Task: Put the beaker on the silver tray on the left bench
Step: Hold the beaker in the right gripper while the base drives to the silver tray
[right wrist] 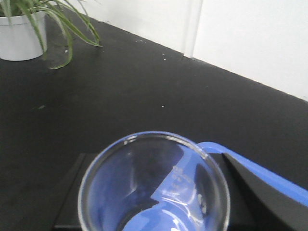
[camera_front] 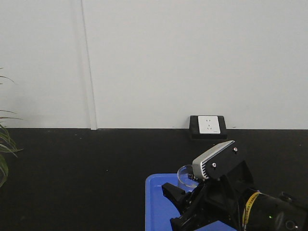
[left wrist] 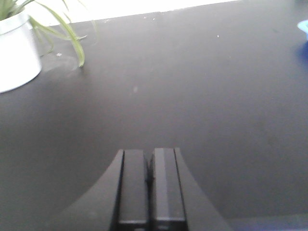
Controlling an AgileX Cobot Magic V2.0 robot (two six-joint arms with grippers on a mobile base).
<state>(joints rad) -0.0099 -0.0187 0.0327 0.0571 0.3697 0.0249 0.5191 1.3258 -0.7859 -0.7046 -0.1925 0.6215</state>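
The beaker (right wrist: 153,185) is clear, colourless glass, and its round rim fills the lower right wrist view. My right gripper (right wrist: 153,159) is shut on it, one dark finger (right wrist: 72,192) pressed against each side. In the front view the beaker (camera_front: 185,175) shows at the far edge of a blue tray, just ahead of my right gripper (camera_front: 179,197). My left gripper (left wrist: 149,156) is shut on nothing and hangs over bare black countertop. The silver tray and the left bench are out of view.
The blue plastic tray (camera_front: 156,202) lies on a black bench (camera_front: 86,163) below the right arm. A wall socket (camera_front: 208,126) sits at the back. A potted plant in a white pot (right wrist: 21,41) stands at the far left, and its pot (left wrist: 17,53) also appears in the left wrist view.
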